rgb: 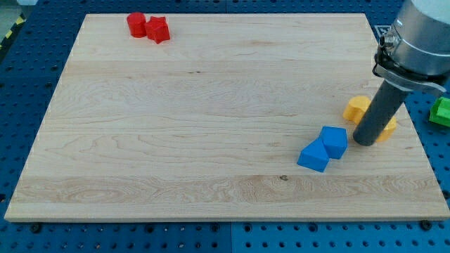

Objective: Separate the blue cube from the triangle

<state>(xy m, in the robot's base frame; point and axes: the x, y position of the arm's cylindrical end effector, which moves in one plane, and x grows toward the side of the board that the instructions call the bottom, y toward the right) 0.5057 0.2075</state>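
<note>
A blue cube (335, 141) sits on the wooden board (211, 112) at the lower right. A blue triangle block (313, 155) touches its lower left side. My tip (364, 141) is on the board just right of the blue cube, a small gap apart from it. The dark rod rises from the tip toward the view's upper right.
A yellow block (357, 107) lies above the tip and a second yellow block (387, 129) is partly hidden behind the rod. Two red blocks (148, 27) sit touching at the top left. A green block (441, 111) lies off the board at the right edge.
</note>
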